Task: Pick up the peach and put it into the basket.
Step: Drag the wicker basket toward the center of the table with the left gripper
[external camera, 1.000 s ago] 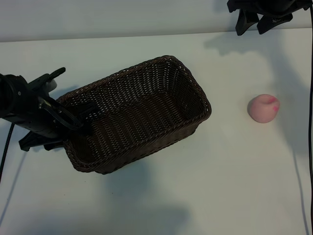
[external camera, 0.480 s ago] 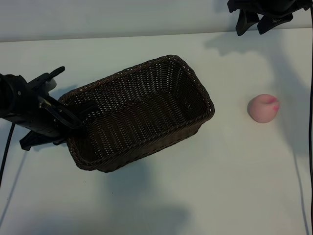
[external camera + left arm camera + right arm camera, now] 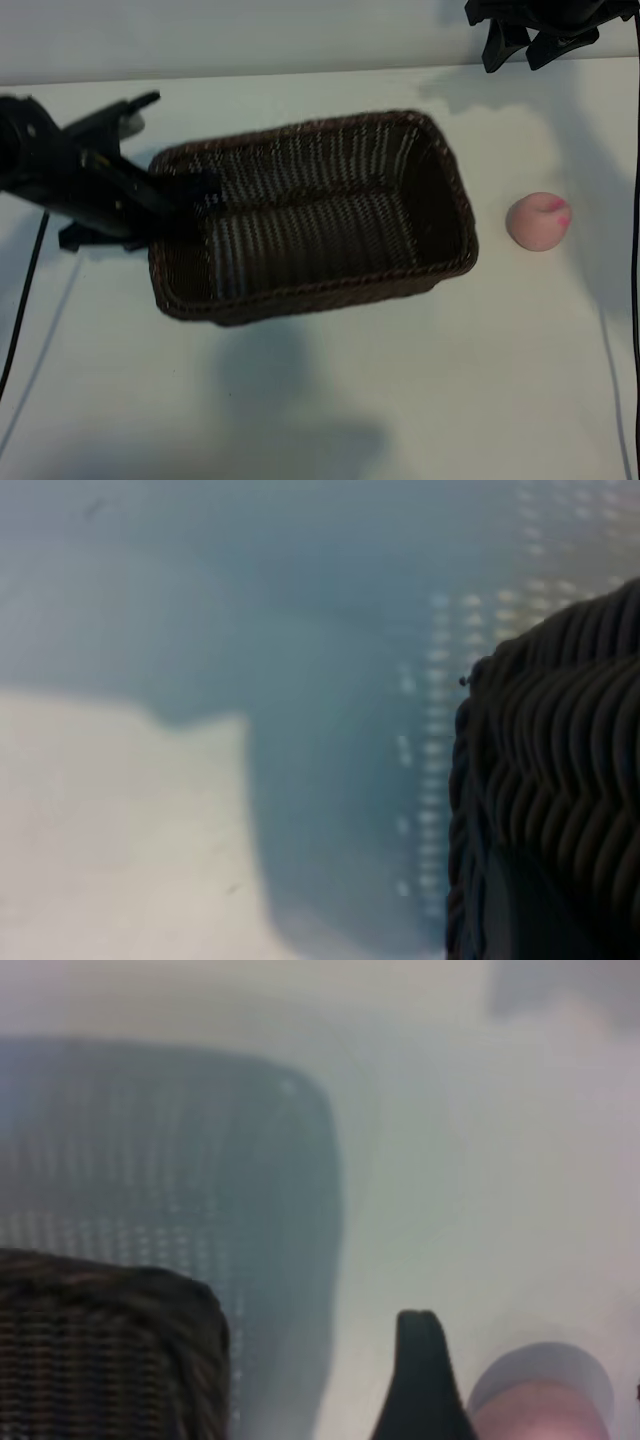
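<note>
The dark-brown woven basket (image 3: pixel 300 128) hangs level above the white table and casts a shadow below itself. My left gripper (image 3: pixel 195 190) is shut on the rim of its left end, one finger inside and one outside. The left wrist view shows the basket's braided rim (image 3: pixel 560 780) close up. The pale-pink peach (image 3: pixel 539 221) lies on the table to the right of the basket, apart from it. My right gripper (image 3: pixel 525 45) hovers open at the far right edge, beyond the peach. Its wrist view shows one dark finger (image 3: pixel 425 1380), the peach (image 3: pixel 545 1415) and a basket corner (image 3: pixel 100 1360).
The white table (image 3: pixel 400 400) ends at a pale wall along the far side. A black cable (image 3: pixel 634 250) hangs down the right edge, and another trails from the left arm at the left edge.
The left gripper closed on the basket's left rim and rose. The basket lifted and swung, its right end moving toward the peach. The right arm and the peach stayed still.
</note>
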`<state>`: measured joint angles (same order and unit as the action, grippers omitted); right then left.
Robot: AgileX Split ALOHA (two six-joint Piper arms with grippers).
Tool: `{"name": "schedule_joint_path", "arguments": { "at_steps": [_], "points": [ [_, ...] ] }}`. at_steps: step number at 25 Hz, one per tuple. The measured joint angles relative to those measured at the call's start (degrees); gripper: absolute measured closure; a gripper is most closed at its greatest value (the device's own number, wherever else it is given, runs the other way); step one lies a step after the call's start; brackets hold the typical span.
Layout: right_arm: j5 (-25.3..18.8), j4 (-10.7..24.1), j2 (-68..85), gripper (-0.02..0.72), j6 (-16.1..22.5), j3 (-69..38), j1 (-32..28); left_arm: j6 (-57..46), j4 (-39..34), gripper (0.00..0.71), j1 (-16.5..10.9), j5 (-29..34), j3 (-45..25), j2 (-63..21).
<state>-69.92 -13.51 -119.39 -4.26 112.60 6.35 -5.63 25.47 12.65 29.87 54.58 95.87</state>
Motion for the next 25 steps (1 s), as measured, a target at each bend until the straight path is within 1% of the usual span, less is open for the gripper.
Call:
{"name": "schedule_joint_path", "arguments": {
  "at_steps": [4,7,10,13,19,25],
  "points": [
    [0.0,0.0,0.0,0.2,0.0,0.0,0.0,0.43,-2.64,0.558,-0.25,4.68,5.54,0.0],
    [0.0,0.0,0.0,0.2,0.0,0.0,0.0,1.49,-3.19,0.558,-1.81,8.38,9.96,0.43],
    [0.0,0.0,0.0,0.2,0.0,0.0,0.0,2.57,-3.62,0.558,-3.72,10.56,13.98,2.11],
    [0.0,0.0,0.0,0.2,0.0,0.0,0.0,3.38,-4.09,0.558,-4.45,12.37,17.59,5.75],
    [0.0,0.0,0.0,0.2,0.0,0.0,0.0,4.01,-3.98,0.558,-3.83,13.82,22.98,14.0],
    [0.0,0.0,0.0,0.2,0.0,0.0,0.0,5.25,-2.93,0.558,-1.8,13.96,26.96,20.06]
  ]
}}
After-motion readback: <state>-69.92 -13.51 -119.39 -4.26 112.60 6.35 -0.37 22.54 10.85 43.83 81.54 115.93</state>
